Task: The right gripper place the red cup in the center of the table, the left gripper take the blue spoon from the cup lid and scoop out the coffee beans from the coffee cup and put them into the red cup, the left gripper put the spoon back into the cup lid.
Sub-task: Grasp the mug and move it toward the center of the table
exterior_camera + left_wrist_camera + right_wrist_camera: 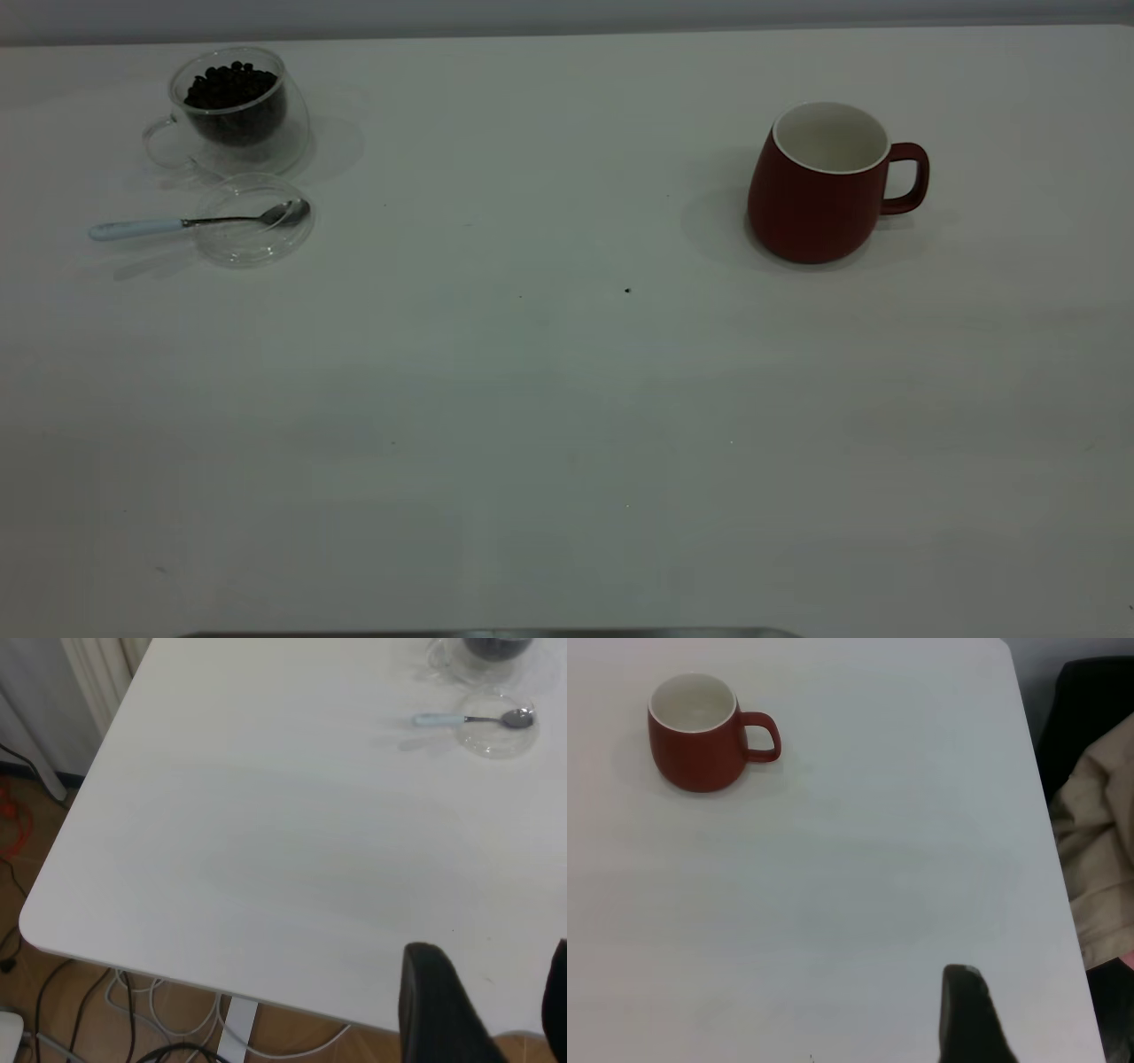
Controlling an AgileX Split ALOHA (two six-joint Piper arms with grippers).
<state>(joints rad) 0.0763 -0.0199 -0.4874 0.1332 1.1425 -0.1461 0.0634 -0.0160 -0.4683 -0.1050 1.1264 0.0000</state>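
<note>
On the right of the white table (549,399) stands our rounded dark-red ceramic cup (819,186), untouched, so step one is pending. We must bring the right gripper (970,1014), which is partly open and empty, to its handle.

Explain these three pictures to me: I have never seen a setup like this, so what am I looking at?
A two-armed robot works at a white table. One picture looks across the table from outside; the other two come from cameras on each arm's wrist. On the table stand a red cup, empty, and a glass cup of coffee beans. Beside the glass cup lies a clear lid with a spoon resting across it. The dark shapes at the wrist pictures' edges are the left gripper and a finger of the right gripper, both far from the objects. Nothing is held.
</note>
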